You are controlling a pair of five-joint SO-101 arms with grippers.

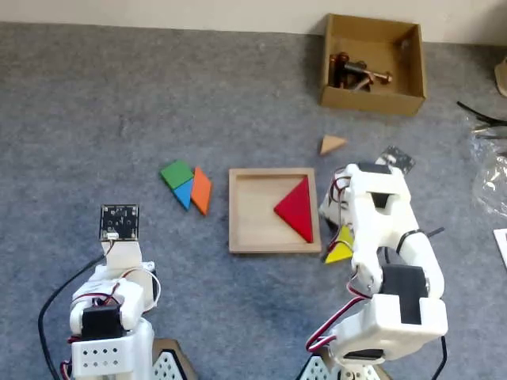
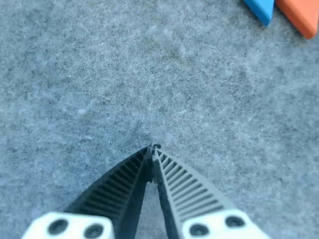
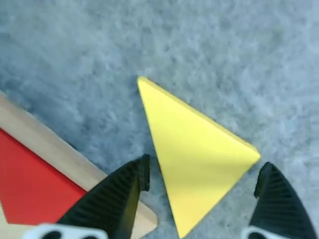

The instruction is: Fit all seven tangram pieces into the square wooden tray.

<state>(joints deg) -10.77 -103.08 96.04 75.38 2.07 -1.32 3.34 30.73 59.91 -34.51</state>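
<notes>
The left half of the square wooden tray point(image 1: 253, 218) lies bare, and the red triangular piece point(image 1: 296, 209) takes up its right side. Just outside the tray's right wall the yellow triangular piece point(image 3: 194, 164) leaves only a thin gap. The right arm's jaws stand spread on either side of it. Left of the tray, the green square piece point(image 1: 176, 172), blue triangular piece point(image 1: 184, 192) and orange parallelogram piece point(image 1: 201, 190) huddle touching, with bare grey felt counter point(image 1: 103, 103) around them. The left arm's jaws, pressed together, face bare felt.

You've got a cardboard box point(image 1: 372, 63) at the far right of the grey felt counter point(image 1: 95, 103), with copper-coloured metal parts point(image 1: 358, 73) inside. At the right edge you'll see black cables point(image 1: 479, 119) and a clear plastic bag point(image 1: 493, 186).
</notes>
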